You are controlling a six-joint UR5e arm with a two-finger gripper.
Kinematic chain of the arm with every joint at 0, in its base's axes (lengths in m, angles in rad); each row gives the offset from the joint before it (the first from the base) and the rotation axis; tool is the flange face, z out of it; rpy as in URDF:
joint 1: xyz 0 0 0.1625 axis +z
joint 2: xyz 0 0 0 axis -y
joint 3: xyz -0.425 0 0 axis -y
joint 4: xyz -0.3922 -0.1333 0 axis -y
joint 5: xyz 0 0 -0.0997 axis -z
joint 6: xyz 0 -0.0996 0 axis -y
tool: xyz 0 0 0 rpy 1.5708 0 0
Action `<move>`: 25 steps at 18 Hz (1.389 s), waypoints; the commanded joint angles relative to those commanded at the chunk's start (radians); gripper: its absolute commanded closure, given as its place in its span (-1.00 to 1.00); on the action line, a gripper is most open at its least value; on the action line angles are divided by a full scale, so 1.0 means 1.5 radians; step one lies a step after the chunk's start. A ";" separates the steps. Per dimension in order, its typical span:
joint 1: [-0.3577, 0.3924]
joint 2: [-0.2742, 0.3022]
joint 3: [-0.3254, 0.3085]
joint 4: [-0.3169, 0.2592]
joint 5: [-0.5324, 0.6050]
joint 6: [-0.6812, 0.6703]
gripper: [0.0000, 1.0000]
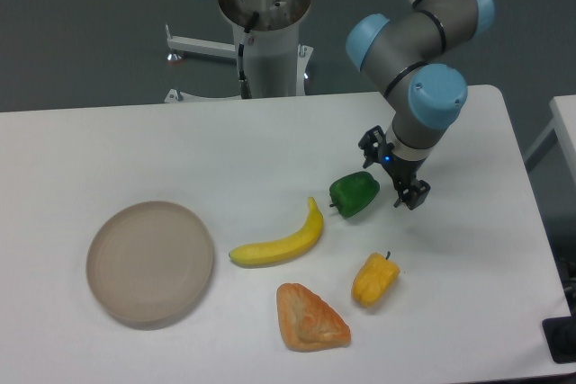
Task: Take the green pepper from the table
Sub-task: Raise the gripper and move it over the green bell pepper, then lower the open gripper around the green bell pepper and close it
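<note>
- Hovering right of centre, the gripper [396,173] has its 2 fingers spread apart, just beside the green pepper [354,194].
- Pepper rests on the table [270,141].

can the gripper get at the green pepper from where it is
Probably yes. The gripper hangs open just right of the green pepper, with nothing between them. The banana lies on the pepper's far side and the yellow pepper sits lower down, both apart from it.
</note>
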State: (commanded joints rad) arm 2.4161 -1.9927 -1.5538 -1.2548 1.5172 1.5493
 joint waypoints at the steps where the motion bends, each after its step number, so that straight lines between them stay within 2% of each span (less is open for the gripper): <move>1: 0.000 0.002 -0.003 0.001 -0.003 0.000 -1.00; 6: -0.001 0.009 -0.025 0.004 -0.008 -0.017 -1.00; 10: -0.012 0.010 -0.035 0.031 -0.018 -0.052 -1.00; 23: -0.013 0.006 -0.044 0.034 -0.020 -0.053 -1.00; 25: -0.013 0.005 -0.045 0.044 -0.020 -0.053 -1.00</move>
State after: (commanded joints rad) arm 2.3961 -1.9850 -1.6214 -1.1890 1.4864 1.4696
